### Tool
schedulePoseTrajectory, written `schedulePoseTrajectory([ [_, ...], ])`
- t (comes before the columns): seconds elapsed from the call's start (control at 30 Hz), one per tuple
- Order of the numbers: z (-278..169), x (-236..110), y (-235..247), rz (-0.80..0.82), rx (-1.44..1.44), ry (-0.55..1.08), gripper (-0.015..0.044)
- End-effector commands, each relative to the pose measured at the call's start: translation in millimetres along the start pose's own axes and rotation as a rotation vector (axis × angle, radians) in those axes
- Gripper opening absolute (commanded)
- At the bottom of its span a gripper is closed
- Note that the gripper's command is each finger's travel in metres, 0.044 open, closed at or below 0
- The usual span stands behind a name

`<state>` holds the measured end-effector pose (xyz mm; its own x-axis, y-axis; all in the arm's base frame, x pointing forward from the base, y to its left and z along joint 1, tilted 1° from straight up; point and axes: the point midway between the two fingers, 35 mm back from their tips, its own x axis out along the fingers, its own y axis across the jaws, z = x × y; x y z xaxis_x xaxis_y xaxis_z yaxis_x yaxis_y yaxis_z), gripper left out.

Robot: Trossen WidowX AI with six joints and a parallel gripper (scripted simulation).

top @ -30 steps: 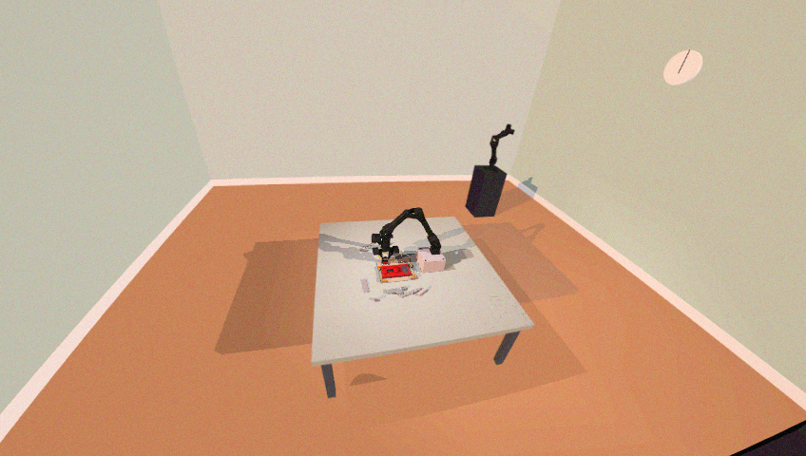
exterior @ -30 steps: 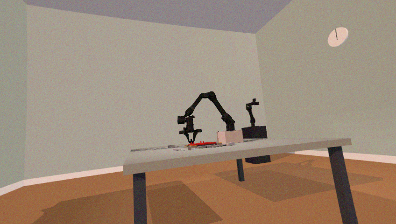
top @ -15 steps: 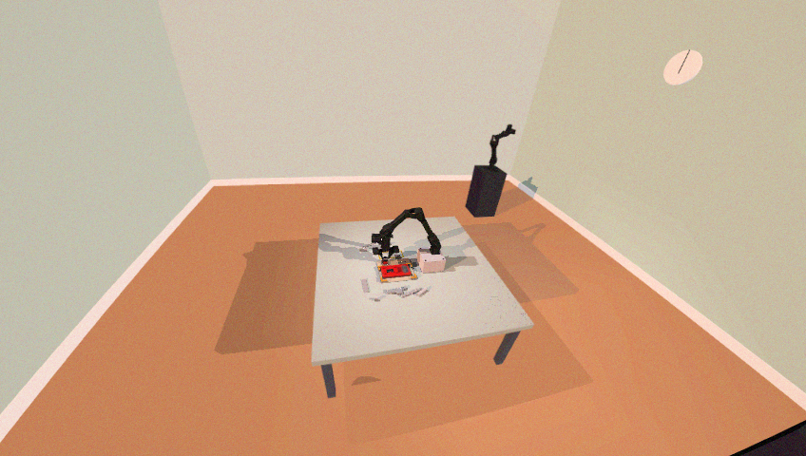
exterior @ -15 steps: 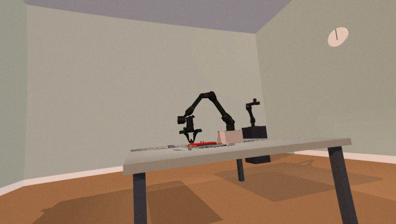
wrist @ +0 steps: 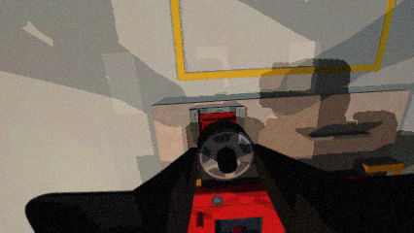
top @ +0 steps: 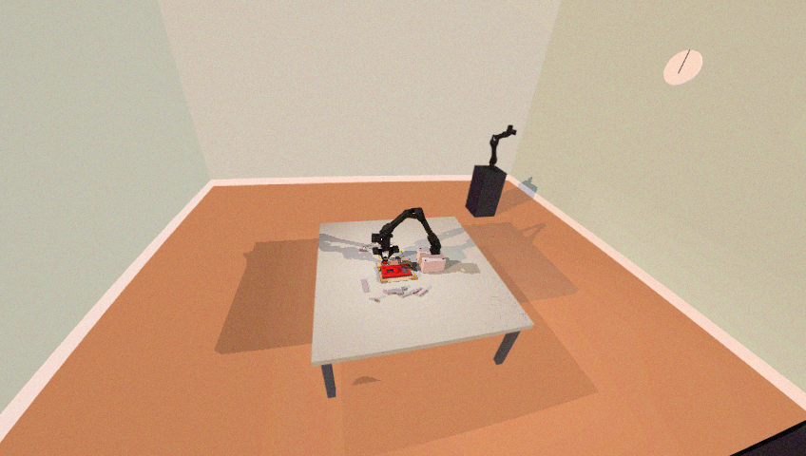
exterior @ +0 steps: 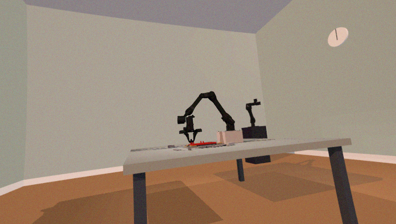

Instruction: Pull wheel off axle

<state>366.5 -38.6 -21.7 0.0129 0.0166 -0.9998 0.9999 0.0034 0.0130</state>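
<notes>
My gripper (top: 385, 259) (exterior: 191, 141) (wrist: 224, 151) points down and is shut on the wheel. The wheel (wrist: 209, 156) is dark with a pale spoked face and a black hub, and sits between the fingertips. A small red part (wrist: 218, 117) in a grey holder shows just behind it. The axle inside the wheel cannot be made out, nor whether the wheel stands clear of what is under it. The marked area, a yellow outline (wrist: 219, 75), lies on the table beyond the wheel at the top of the wrist view.
A red plate (top: 395, 275) (wrist: 248, 204) lies beside the wheel, with a yellow clamp piece (wrist: 386, 168) at right. A light brown board (wrist: 169, 127) lies between plate and outline. The arm's pink base block (top: 432, 261) (exterior: 234, 136) and several grey pieces (top: 401, 292) are on the table.
</notes>
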Motion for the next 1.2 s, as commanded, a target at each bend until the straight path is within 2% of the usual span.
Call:
schedulePoseTrajectory([
  [0.0, 0, -5, -1, -0.001, 0.0, -0.001, 0.0],
  [1.17, 0, -16, -1, 0.003, 0.001, -0.002, 0.0],
])
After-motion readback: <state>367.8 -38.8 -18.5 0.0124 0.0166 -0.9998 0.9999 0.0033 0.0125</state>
